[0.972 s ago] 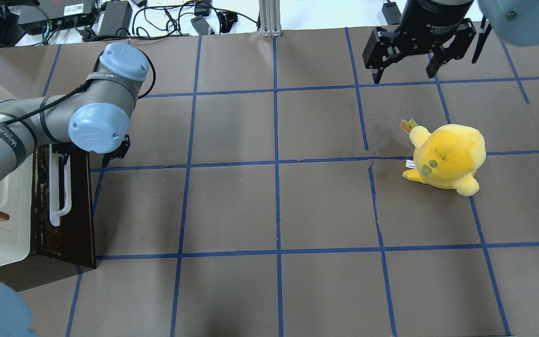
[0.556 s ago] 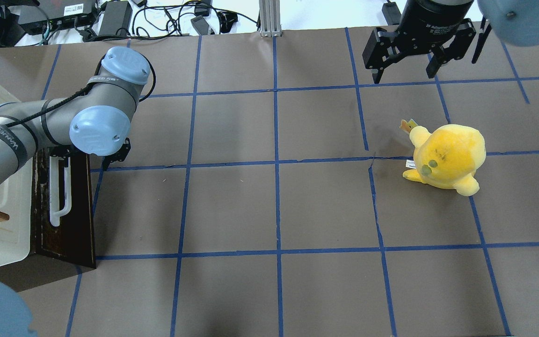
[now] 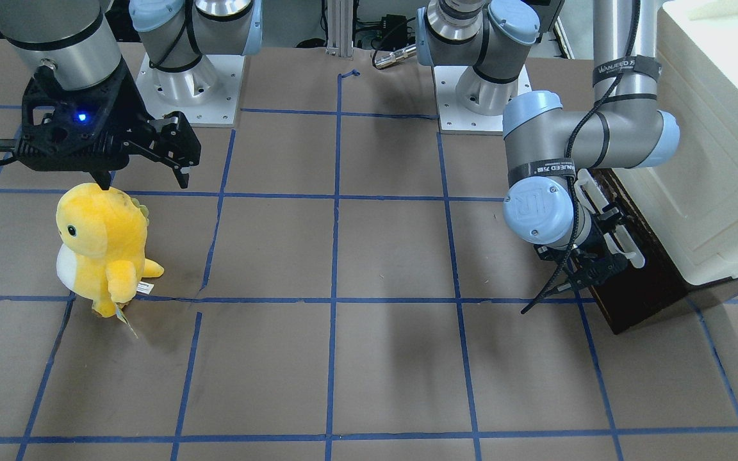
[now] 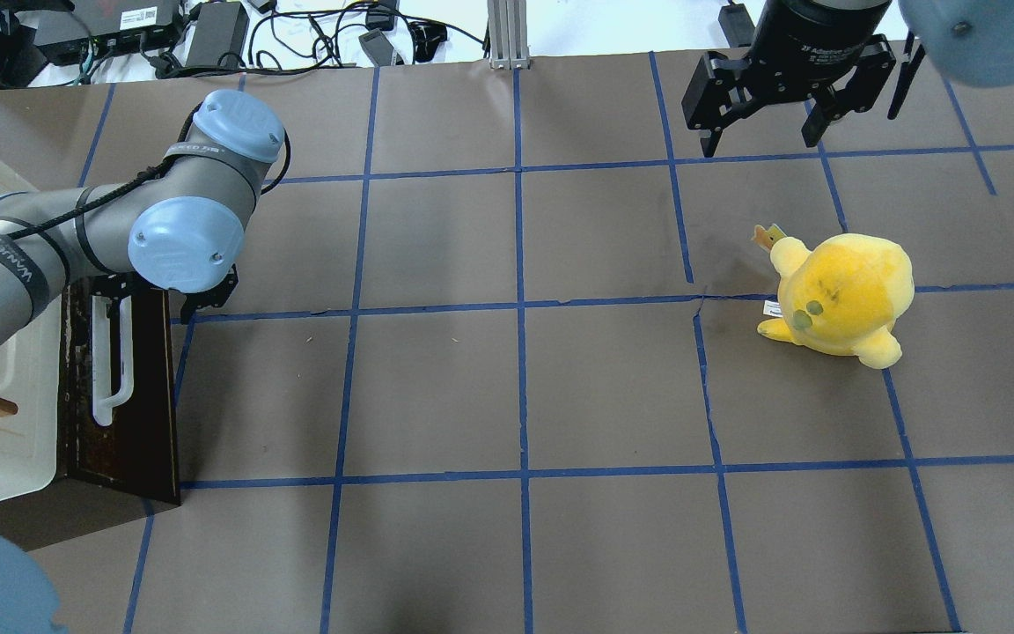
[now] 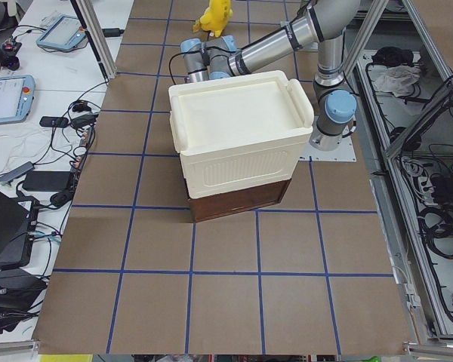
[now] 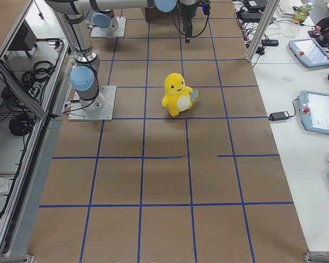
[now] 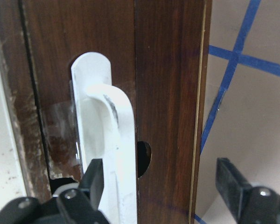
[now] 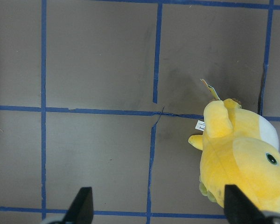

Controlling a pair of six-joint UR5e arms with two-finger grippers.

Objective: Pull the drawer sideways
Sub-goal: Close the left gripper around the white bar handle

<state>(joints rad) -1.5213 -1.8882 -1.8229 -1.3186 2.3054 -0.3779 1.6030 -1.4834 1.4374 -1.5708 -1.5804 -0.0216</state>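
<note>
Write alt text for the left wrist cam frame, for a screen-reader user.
Close-up of the left gripper, open, straddling the white bar handle on the front of the dark brown drawer. The handle sits close beside one finger, while the other finger hangs past the drawer's edge over the taped brown table.

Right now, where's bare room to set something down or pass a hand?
Free: the middle of the brown paper-covered table, between the dark brown wooden drawer with white bar handle and the yellow plush dinosaur; plus the operator-side row. Crowded: at the drawer, where the left arm's jaws are open by the handle; the right arm's open jaws hang near the plush.
</note>
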